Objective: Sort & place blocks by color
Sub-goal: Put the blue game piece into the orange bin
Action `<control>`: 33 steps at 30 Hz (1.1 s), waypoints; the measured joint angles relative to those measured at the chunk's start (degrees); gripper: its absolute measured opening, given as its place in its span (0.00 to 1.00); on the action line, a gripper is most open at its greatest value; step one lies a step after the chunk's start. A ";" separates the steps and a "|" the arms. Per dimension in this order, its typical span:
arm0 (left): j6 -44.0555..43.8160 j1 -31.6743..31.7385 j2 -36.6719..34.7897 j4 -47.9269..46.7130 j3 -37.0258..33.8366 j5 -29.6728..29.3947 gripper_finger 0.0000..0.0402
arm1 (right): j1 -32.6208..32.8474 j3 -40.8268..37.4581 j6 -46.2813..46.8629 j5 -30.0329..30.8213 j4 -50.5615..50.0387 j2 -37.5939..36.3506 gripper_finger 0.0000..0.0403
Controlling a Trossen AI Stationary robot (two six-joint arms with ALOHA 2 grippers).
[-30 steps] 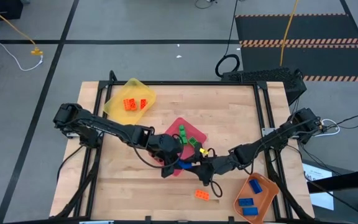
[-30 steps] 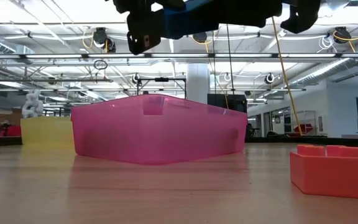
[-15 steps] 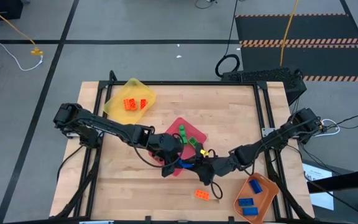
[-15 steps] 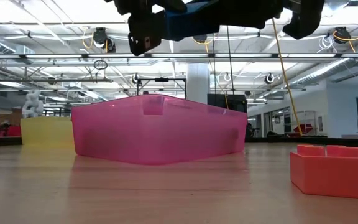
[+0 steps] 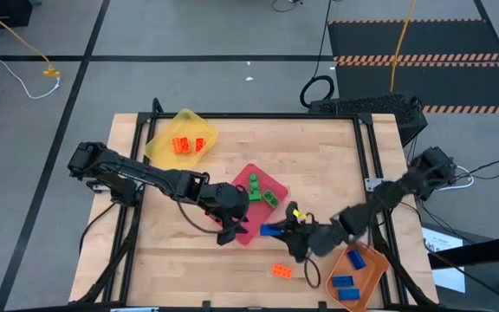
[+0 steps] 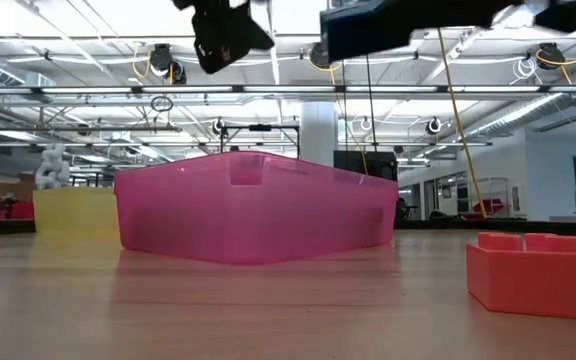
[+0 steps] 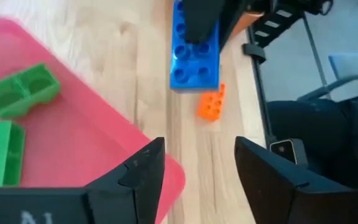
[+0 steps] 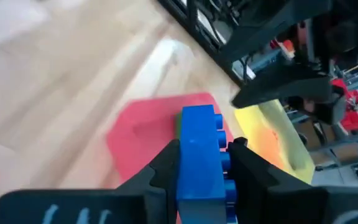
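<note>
A blue block [image 5: 273,230] hangs above the table by the pink-red tray's near corner, with my right gripper [image 8: 205,163] shut on it. My left gripper [image 7: 196,177] stands open over the pink-red tray's [image 5: 251,201] near edge, with nothing between its fingers and a short gap to the blue block [image 7: 194,53]. Green blocks [image 7: 18,92] lie in that tray. An orange block [image 5: 281,271] rests flat on the wood near the front edge. My right gripper pinches the blue block's end [image 8: 199,171] between its two fingers, one on the studded face and one on the opposite face. The fingers come slanting down from the table's right. The block juts out past them toward the left arm, clear of the table.
A yellow tray [image 5: 180,139] with orange blocks stands at the far left. An orange tray [image 5: 355,270] with blue blocks stands at the near right corner. Bare wood lies between the pink-red tray and the front edge.
My left gripper has let go of the blue block and stays over the pink-red tray. My right gripper has carried the block toward the table's right edge, so that a gap stands between the block and my left gripper.
</note>
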 joint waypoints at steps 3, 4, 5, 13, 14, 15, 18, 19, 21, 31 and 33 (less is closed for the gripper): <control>2.08 -0.15 -0.51 -2.43 0.15 -2.39 0.52 | 1.77 0.13 8.41 0.42 -8.88 -3.78 0.21; 2.87 -0.50 -0.56 -3.30 0.13 -4.19 0.54 | 2.65 0.32 11.53 0.40 -11.66 -5.10 0.21; 3.59 -0.69 -0.56 -3.87 0.12 -5.76 0.55 | 3.37 0.32 14.80 0.23 -15.03 -6.30 0.21; 10.33 -3.95 -0.71 -1.97 0.11 -17.26 0.66 | 8.29 0.25 40.06 -14.85 -30.94 -16.00 0.21; 10.87 -4.33 -0.71 -1.37 0.11 -17.51 0.67 | 8.93 0.21 43.03 -16.69 -32.46 -16.97 0.21; 11.30 -4.79 -0.71 -1.08 0.11 -17.55 0.67 | 9.63 0.19 46.09 -18.09 -33.72 -17.87 0.21; 12.00 -6.20 -0.71 -0.87 0.11 -18.13 0.67 | 11.75 0.23 54.83 -23.72 -37.49 -20.67 0.21; 12.02 -6.52 -0.71 -0.85 0.11 -18.47 0.67 | 12.33 0.23 58.05 -25.69 -39.17 -21.28 0.21; 12.02 -6.98 -0.71 -0.52 0.11 -19.54 0.67 | 13.32 0.23 64.07 -29.11 -41.24 -21.98 0.21; 16.11 -8.21 0.03 9.06 0.11 -24.70 0.68 | 19.19 0.23 86.24 -41.68 -53.16 -21.05 0.22; 16.53 -8.34 0.12 9.72 0.11 -24.57 0.68 | 20.49 0.23 88.21 -41.83 -53.14 -20.29 0.22</control>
